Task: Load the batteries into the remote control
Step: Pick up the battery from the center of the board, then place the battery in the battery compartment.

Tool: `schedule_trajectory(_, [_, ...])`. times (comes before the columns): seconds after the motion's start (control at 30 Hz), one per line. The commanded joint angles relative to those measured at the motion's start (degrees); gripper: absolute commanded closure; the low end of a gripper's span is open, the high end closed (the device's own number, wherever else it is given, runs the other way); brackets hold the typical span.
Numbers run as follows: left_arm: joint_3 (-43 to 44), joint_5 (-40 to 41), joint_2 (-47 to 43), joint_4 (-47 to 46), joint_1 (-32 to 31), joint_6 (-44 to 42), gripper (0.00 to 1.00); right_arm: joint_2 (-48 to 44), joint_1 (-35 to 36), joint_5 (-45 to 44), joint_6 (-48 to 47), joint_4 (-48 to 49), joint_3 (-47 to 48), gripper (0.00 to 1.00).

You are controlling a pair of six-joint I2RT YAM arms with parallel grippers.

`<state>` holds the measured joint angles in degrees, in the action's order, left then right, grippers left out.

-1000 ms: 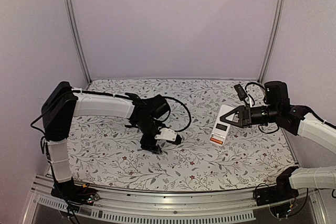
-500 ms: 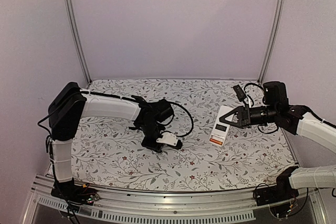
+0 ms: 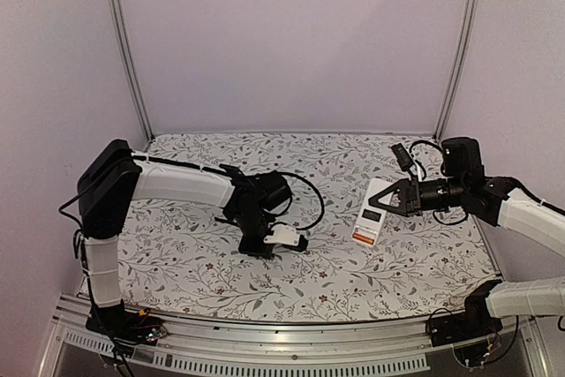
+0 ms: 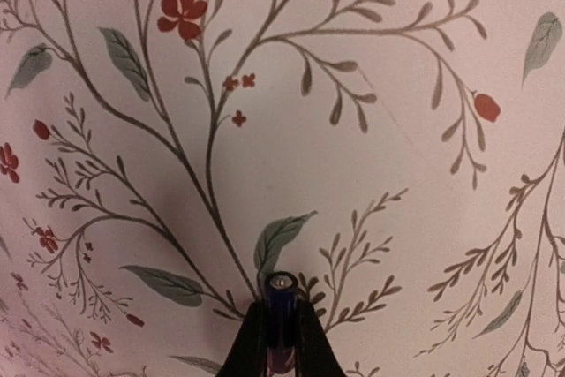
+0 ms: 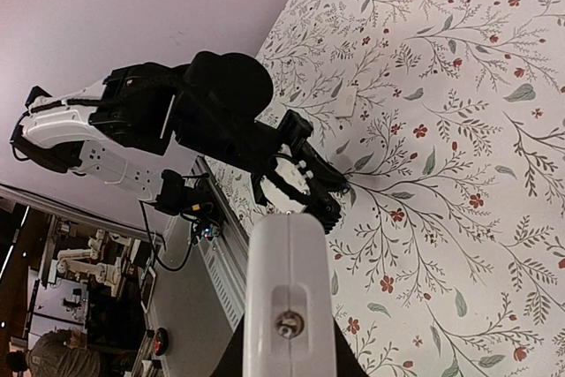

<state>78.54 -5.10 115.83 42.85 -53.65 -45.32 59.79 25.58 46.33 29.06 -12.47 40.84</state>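
Observation:
In the left wrist view my left gripper (image 4: 281,328) is shut on a small dark battery (image 4: 281,293). The battery's metal end faces up toward the wrist camera, and a reddish part shows lower between the fingers. From above, the left gripper (image 3: 258,250) points down at the table's middle left. My right gripper (image 3: 391,199) is shut on the remote control (image 3: 372,212), a white handset with a red panel, held tilted above the table at the right. In the right wrist view the remote control (image 5: 287,280) fills the space between the right gripper's (image 5: 287,346) fingers, end on.
The floral table cover (image 3: 353,271) spans the whole work area. A small pale flat piece (image 5: 346,101) lies on it beyond the left arm. Metal frame posts (image 3: 459,41) stand at the back corners, and a rail (image 3: 291,342) runs along the near edge.
My left gripper has closed on the battery and the left arm has shifted slightly toward the table's middle. The right arm and the remote control have stayed put.

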Motion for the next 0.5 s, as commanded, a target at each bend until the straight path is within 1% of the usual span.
schedule_trajectory(0.0, [-4.6, -3.9, -6.4, -3.9, -1.1, 7.3, 1.0, 1.2, -0.4, 1.4, -0.8, -1.4, 0.6, 1.0])
schedule_trajectory(0.23, [-10.6, -5.9, -25.4, -18.4, -1.2, 17.0, 1.0, 4.6, -0.4, 5.8, -0.8, -3.2, 2.4, 1.0])
schedule_trajectory(0.3, [-11.7, -4.2, -29.5, -23.2, -1.2, 21.4, 1.0, 5.5, -0.2, 6.8, -0.4, -3.2, 3.0, 1.0])
schedule_trajectory(0.43, [-12.6, -0.5, -34.9, -28.7, -1.5, 33.0, 1.0, 7.1, 0.7, 8.1, 0.1, -3.3, 4.5, 1.0])
schedule_trajectory(0.47, [-12.5, -3.1, -35.6, -28.3, -1.6, 33.6, 1.0, 8.0, 1.1, 8.0, 0.3, -3.2, 4.9, 1.0])
